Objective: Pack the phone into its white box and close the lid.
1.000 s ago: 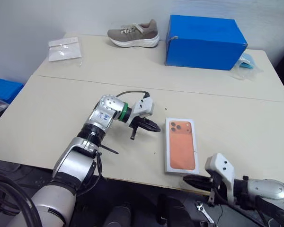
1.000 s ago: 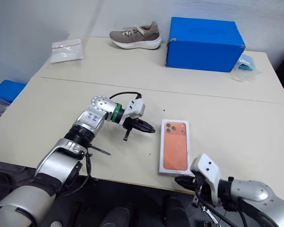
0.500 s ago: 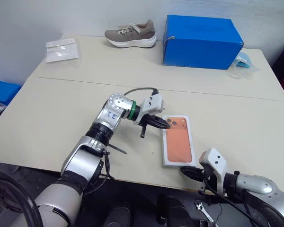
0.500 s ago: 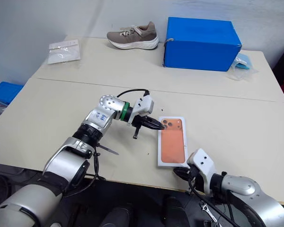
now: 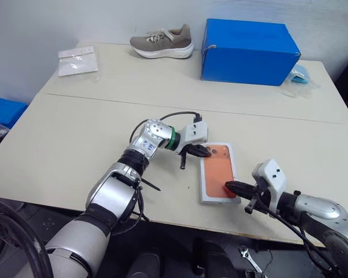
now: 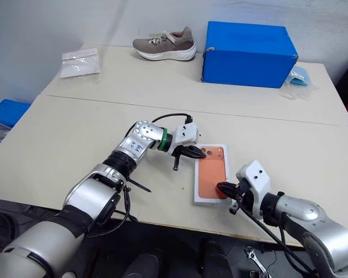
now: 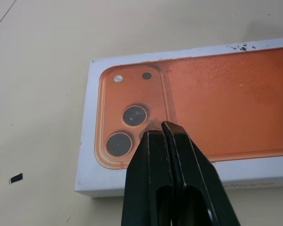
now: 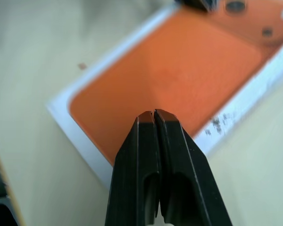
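Note:
The lid (image 5: 218, 172), orange on its outer face with a white rim and a printed camera block, lies flat on the table near the front edge. It covers the white box, and the phone is hidden. My left gripper (image 5: 207, 153) is shut, its tips resting on the printed camera end of the lid (image 7: 217, 89). My right gripper (image 5: 227, 185) is shut too, its tips over the near end of the orange face (image 8: 170, 66). Neither gripper holds anything.
A large blue box (image 5: 249, 51) and a grey shoe (image 5: 162, 41) stand at the table's back. A clear plastic bag (image 5: 77, 59) lies back left. A pale blue item (image 5: 301, 74) sits beside the blue box. The table's front edge (image 5: 180, 213) runs just below the lid.
My left gripper has moved right, from the bare table onto the lid's camera end. My right gripper has come forward from near the table edge onto the lid's near end.

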Motion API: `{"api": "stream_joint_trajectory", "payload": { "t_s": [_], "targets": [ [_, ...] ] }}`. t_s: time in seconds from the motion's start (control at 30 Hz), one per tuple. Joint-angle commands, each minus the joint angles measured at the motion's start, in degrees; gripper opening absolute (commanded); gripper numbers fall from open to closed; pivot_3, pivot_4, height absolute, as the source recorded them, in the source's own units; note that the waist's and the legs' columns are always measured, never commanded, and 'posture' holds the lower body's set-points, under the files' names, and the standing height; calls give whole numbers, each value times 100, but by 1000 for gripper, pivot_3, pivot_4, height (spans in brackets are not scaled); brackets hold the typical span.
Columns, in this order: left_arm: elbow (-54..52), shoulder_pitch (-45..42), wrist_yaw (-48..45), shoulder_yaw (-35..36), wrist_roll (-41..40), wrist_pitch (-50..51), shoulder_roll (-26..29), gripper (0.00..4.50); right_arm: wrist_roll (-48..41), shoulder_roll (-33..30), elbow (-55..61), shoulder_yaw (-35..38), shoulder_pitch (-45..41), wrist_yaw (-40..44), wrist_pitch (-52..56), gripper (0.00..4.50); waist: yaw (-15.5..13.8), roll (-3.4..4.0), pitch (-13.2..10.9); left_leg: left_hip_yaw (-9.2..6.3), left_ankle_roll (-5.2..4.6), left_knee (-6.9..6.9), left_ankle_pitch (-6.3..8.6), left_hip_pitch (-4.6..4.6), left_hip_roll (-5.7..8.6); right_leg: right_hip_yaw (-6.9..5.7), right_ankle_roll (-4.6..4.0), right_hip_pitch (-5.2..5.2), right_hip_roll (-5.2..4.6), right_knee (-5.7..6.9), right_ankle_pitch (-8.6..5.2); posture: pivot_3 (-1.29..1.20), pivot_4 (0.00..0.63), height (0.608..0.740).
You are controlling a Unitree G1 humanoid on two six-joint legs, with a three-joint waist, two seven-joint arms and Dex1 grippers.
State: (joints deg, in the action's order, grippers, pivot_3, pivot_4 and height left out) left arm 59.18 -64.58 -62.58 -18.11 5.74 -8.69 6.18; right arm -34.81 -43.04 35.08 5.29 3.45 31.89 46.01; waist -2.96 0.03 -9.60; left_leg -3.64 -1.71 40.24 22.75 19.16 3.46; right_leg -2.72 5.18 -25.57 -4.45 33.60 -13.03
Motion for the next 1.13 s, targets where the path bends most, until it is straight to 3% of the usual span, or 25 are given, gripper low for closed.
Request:
{"api": "stream_joint_trajectory", "payload": {
  "t_s": [0.03, 0.33, 0.43, 0.6, 0.83, 0.9, 1.13],
  "targets": [
    [138, 121, 40, -145, 245, -66, -32, 0, 282, 39, -209, -254, 18, -18, -67, 42, 0, -10, 8, 1, 0, 1, 0, -3, 0, 0, 0, 1, 0, 1, 0, 0, 150, 740],
    [-598, 504, -534, 235, -188, 498, 426, 0, 461, 240, -375, -74, -48, 242, -847, 42, 81, -35, 77, 12, 0, 1, 0, -17, -4, 9, 1, 4, 0, 13, 1, 0, 150, 740],
    [-1764, 978, -1061, 491, -632, 1206, 986, 533, 17, 4, -278, 465, -132, 746, -891, 563, 162, -25, 71, 11, 1, -4, 0, -14, -10, 22, 1, -2, -1, 13, 0, 0, 150, 740],
    [-4334, 2171, -1755, 1066, -1637, 2890, 2348, 2002, -614, -879, -464, 1415, -116, 2199, -1004, 2176, 180, 6, 53, 9, 7, -8, 1, -2, -21, 60, -1, -19, 3, 15, 0, 0, 150, 740],
    [-6529, 3303, -1681, 2446, -3069, 4802, 3891, 4058, -1049, -1942, -1659, 2450, -324, 3691, -832, 4462, 121, 14, 46, -7, -4, -3, 6, 0, -14, 63, -1, 1, -9, -6, 0, 0, 150, 740],
    [-6925, 3595, -1568, 2837, -3363, 5109, 4237, 4456, -1031, -2165, -1948, 2646, -275, 4056, -850, 4500, 129, 14, 46, -7, -4, -10, 8, 1, -15, 62, -1, 0, -8, -15, 0, 0, 150, 740],
    [-7604, 4131, -1005, 3415, -3967, 5441, 4470, 4456, -818, -2099, -2278, 2694, -367, 4145, -1138, 4500, 132, 23, 42, -7, -1, -8, 7, -4, -15, 62, -1, 3, -9, -9, 0, 0, 150, 740]
  ]
}}
